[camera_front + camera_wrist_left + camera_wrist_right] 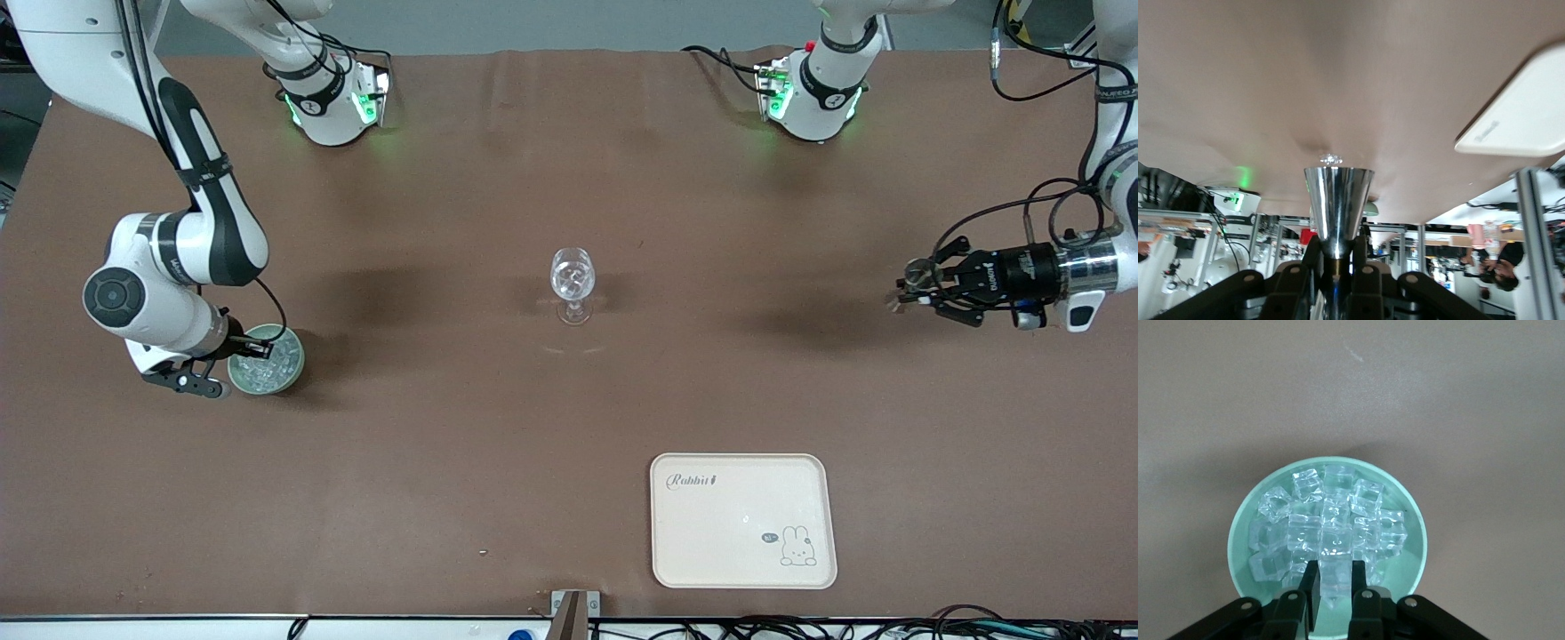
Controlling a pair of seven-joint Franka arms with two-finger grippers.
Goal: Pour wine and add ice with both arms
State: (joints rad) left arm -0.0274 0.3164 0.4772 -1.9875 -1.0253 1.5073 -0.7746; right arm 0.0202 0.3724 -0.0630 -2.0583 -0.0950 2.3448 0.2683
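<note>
Spanning the brown desk (444,444), the left gripper (916,289) hangs over its own end, jaws clenched on the jigger (1338,207); the right gripper (1335,587), jaws gripping one cube, sits in the bowl (1418,540) of ice (1331,520).

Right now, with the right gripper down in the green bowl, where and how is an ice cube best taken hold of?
Grip one cube by two flat sides, coming straight down from above: the bowl opens upward and its rim blocks any sideways approach. The cubes are heaped and touching, so a top cube at the heap's edge is probably easiest. The right gripper already has one such cube between its fingers.
</note>
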